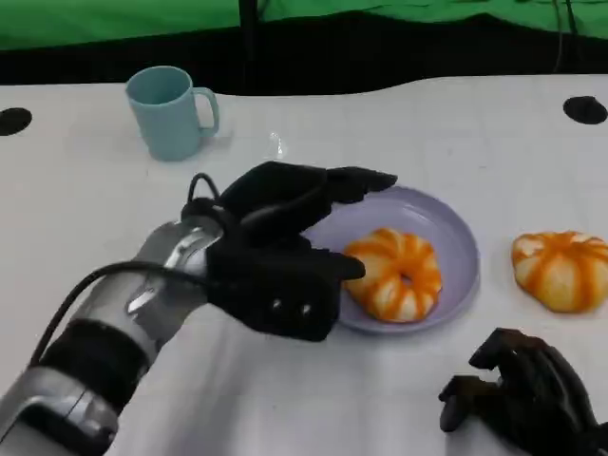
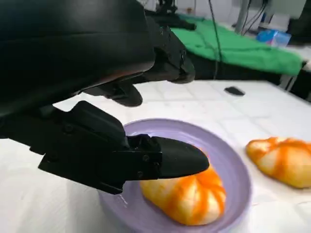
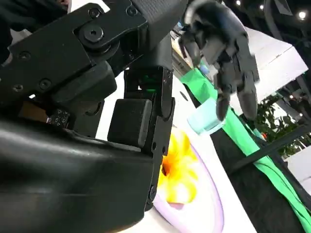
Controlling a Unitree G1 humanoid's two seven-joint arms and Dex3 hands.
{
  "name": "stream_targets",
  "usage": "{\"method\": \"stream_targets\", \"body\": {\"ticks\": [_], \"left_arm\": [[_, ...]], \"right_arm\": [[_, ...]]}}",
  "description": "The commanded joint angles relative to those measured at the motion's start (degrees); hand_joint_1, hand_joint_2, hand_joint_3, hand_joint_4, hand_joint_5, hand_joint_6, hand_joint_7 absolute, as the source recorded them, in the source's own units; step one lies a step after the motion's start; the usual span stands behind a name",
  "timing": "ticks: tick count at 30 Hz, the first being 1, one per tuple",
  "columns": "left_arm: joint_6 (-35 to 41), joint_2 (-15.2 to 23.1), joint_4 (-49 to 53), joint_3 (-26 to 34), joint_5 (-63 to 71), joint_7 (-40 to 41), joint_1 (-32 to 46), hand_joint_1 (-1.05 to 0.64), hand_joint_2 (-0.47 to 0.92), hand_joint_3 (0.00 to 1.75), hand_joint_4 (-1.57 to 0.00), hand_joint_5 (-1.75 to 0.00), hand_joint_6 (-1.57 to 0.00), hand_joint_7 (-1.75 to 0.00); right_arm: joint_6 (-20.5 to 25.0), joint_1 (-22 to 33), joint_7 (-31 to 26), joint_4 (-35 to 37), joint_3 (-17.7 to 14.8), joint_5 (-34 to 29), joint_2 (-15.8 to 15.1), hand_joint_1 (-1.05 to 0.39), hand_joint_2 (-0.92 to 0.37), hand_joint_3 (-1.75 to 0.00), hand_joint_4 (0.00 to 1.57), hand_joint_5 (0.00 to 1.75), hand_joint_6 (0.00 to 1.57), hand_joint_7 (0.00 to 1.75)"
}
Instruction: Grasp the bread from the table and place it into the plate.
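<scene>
An orange-and-white striped bread (image 1: 399, 275) lies in the purple plate (image 1: 456, 228) at the middle of the white table. My left hand (image 1: 285, 247) hovers over the plate's left rim with its fingers apart and holds nothing. In the left wrist view the thumb (image 2: 165, 158) sits just above the bread (image 2: 194, 194) in the plate (image 2: 233, 160). A second striped bread (image 1: 562, 271) lies on the table to the right of the plate. My right hand (image 1: 522, 389) rests low near the front right, fingers curled in, nothing in it.
A light blue cup (image 1: 171, 112) stands at the back left. Two black round marks (image 1: 584, 109) sit at the table's far corners. Green cloth (image 1: 114, 19) runs behind the far edge. Bare table lies in front of the plate.
</scene>
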Motion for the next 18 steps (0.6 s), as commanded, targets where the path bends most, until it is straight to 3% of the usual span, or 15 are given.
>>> {"method": "stream_targets", "body": {"ticks": [1,6,8,10,12,14,15,17,18], "left_arm": [[-4.0,1.4,-1.9,3.3,-2.8,2.6,3.3,-0.65,0.92,0.4,-0.6,-0.55,-0.54,-0.14],[-9.2,1.2,-1.9,6.9,-6.3,5.6,7.2,-0.61,0.92,0.37,-0.68,-0.73,-0.66,-0.15],[-11.7,1.1,-1.8,8.7,-9.3,5.4,9.1,-0.57,0.92,0.32,-0.68,-1.01,-0.77,-0.18],[-13.4,1.1,-1.8,9.7,-11.2,4.7,10.4,-0.56,0.92,0.32,-0.66,-1.13,-0.81,-0.2],[-14.9,1.0,-1.9,10.7,-13.1,3.8,11.9,-0.55,0.92,0.29,-0.64,-1.38,-0.85,-0.28],[-16.5,0.8,-1.9,11.5,-15.7,2.5,13.3,-0.55,0.92,0.29,-0.63,-1.46,-0.85,-0.32],[-17.4,0.8,-2.0,11.9,-17.3,1.6,14.1,-0.55,0.92,0.3,-0.59,-1.6,-0.73,-0.66],[-18.4,0.3,-2.5,13.1,-21.6,-1.0,16.0,-0.56,0.92,0.32,-0.54,-1.71,-0.56,-1.07],[-18.4,0.0,-2.9,13.6,-23.4,-2.1,16.7,-0.56,0.92,0.33,-0.52,-1.73,-0.53,-1.15]], "right_arm": [[0.1,-0.6,0.4,0.2,-0.6,0.5,-1.0,-1.02,-0.71,0.0,1.57,0.7,1.57,0.35],[0.4,-0.6,0.1,0.0,-0.7,0.6,-1.1,-1.02,-0.71,0.0,1.57,0.7,1.57,0.36],[0.4,-0.6,-0.3,-0.3,-0.5,0.1,-1.1,-1.03,-0.71,0.0,1.57,0.71,1.57,0.36],[-0.1,-0.6,0.0,-0.1,-0.4,-0.1,-1.2,-1.04,-0.72,-0.01,1.57,0.71,1.57,0.35],[-0.4,-0.6,0.1,0.0,-0.3,-0.3,-1.1,-1.04,-0.72,-0.01,1.57,0.71,1.57,0.35],[-0.3,-0.7,-0.1,0.0,-0.3,-0.2,-1.1,-1.04,-0.72,-0.01,1.57,0.71,1.57,0.35],[-0.1,-0.7,-0.2,0.0,-0.3,-0.1,-1.1,-1.04,-0.72,0.0,1.57,0.71,1.57,0.35],[0.4,-0.7,-0.5,-0.1,-0.4,0.1,-0.9,-1.04,-0.71,0.0,1.57,0.72,1.57,0.36],[0.4,-0.7,-0.4,-0.1,-0.4,0.2,-0.9,-1.04,-0.71,0.0,1.57,0.72,1.57,0.37]]}}
